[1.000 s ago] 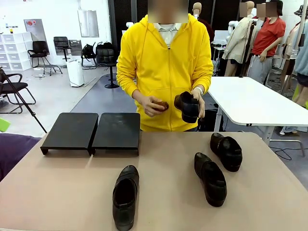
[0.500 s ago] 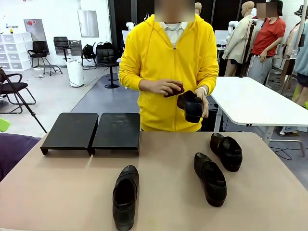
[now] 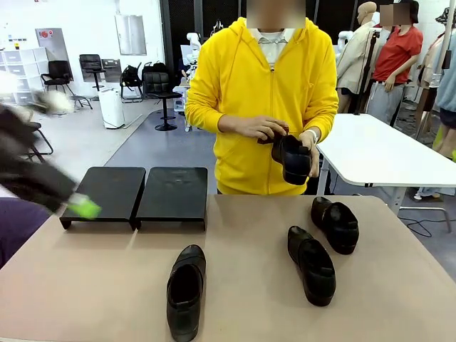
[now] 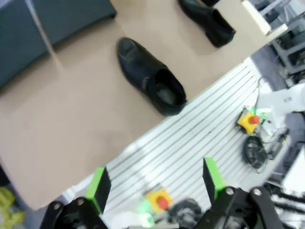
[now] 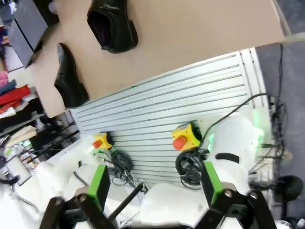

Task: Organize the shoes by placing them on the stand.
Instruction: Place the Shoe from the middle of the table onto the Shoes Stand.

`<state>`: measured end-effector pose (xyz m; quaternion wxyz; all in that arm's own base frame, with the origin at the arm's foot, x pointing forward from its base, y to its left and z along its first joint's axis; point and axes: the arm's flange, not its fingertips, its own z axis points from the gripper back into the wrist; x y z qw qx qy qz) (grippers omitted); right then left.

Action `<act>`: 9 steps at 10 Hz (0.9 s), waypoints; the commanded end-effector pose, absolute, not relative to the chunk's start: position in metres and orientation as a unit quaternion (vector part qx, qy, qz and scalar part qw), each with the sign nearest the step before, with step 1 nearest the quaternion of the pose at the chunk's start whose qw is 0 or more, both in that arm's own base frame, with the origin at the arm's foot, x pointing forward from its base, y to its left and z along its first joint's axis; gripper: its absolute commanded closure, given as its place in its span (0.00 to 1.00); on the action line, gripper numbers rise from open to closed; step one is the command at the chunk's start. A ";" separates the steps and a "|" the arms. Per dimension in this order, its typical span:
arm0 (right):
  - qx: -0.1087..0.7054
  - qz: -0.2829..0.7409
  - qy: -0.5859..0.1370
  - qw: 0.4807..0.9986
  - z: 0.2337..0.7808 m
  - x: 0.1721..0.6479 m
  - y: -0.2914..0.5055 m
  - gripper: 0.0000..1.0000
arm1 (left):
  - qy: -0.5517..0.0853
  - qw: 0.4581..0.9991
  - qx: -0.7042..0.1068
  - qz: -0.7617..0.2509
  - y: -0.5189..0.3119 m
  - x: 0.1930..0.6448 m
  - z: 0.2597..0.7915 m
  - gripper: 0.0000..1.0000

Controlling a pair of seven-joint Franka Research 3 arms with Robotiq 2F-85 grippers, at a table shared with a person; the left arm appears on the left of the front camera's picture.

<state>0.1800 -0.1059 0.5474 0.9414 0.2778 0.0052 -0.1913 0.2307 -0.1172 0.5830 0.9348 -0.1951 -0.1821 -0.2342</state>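
Three black glossy shoes lie on the tan table: one near the front middle [image 3: 186, 291], two at the right [image 3: 311, 264] [image 3: 335, 224]. A person in a yellow hoodie holds another shoe [image 3: 296, 158] in both hands above the far edge. The black two-panel stand [image 3: 139, 194] sits bare at the far left. My left gripper [image 3: 84, 207] shows as a blur near the stand's left front corner. From its wrist camera the left gripper [image 4: 155, 183] stands open over the table's near edge, with one shoe [image 4: 150, 82] ahead. The right gripper [image 5: 154, 183] is open and holds nothing, off the table; two shoes [image 5: 112, 24] [image 5: 70, 76] lie far ahead.
Below the near table edge [image 4: 143, 138] runs a slatted white base with yellow emergency-stop boxes [image 4: 249, 120] [image 5: 187, 137] and cables. A white table [image 3: 377, 153] stands behind at the right. Tan tabletop lies bare between the stand and the front shoe.
My left arm has swung into the front view from the left, blurred by motion. The person has shifted right with the held shoe, the other hand now on it.
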 end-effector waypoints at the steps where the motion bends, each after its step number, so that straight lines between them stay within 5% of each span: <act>1: 0.275 -0.194 0.008 0.942 0.551 0.179 -0.109 0.00 | -0.093 0.959 -0.193 -0.187 -0.237 0.305 0.558 0.00; 3: 0.275 -0.194 0.008 0.942 0.551 0.179 -0.109 0.00 | -0.024 0.981 -0.138 -0.131 -0.305 0.316 0.481 0.00; 4: 0.275 -0.194 0.008 0.942 0.551 0.179 -0.109 0.00 | -0.052 0.987 -0.126 -0.090 -0.310 0.320 0.473 0.00; 5: 0.275 -0.194 0.008 0.942 0.551 0.179 -0.109 0.00 | -0.058 0.971 -0.161 -0.168 -0.290 0.280 0.477 0.00; 9: 0.275 -0.194 0.008 0.942 0.551 0.179 -0.109 0.00 | -0.050 0.974 -0.158 -0.153 -0.308 0.292 0.470 0.00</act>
